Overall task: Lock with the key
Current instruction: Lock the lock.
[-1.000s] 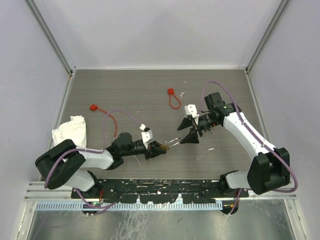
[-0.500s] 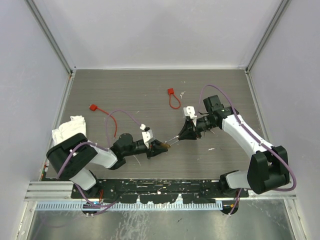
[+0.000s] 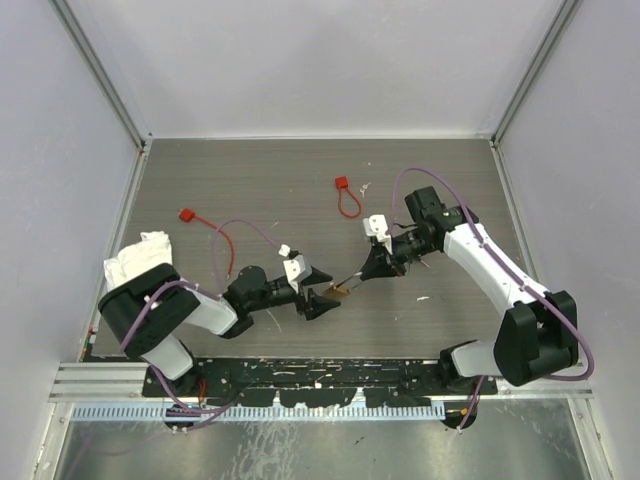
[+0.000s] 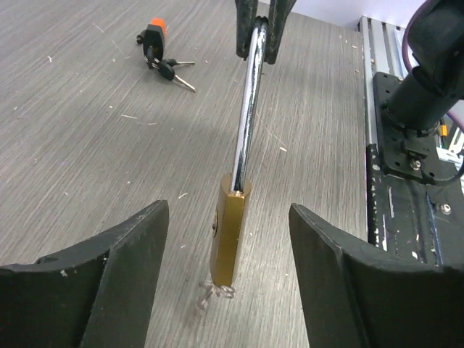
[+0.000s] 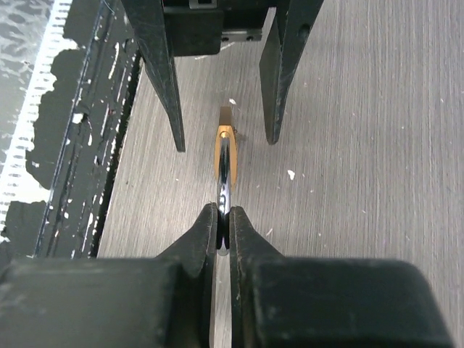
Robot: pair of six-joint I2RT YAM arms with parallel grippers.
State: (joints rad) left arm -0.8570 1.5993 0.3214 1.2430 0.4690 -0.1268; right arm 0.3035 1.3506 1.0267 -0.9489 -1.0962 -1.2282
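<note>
A brass padlock (image 4: 230, 232) with a long silver shackle (image 4: 248, 109) hangs tilted well above the table. My right gripper (image 5: 223, 210) is shut on the shackle's far end, also seen in the top view (image 3: 368, 270). My left gripper (image 4: 228, 217) is open, its fingers (image 4: 130, 254) standing apart on either side of the brass body (image 3: 338, 291) without touching it. The key (image 4: 168, 67), a small dark-headed bunch beside an orange tag, lies on the table farther off, clear of both grippers. A thin wire loop (image 4: 217, 291) shows under the padlock's lower end.
A white cloth (image 3: 140, 262) lies at the left edge. A red cable with a red tag (image 3: 215, 235) runs beside the left arm. A red loop (image 3: 347, 200) lies at mid-table. The black base rail (image 3: 300, 375) lines the near edge; walls enclose three sides.
My right gripper moved in and shut on the shackle. My left gripper then opened and let go of the padlock body.
</note>
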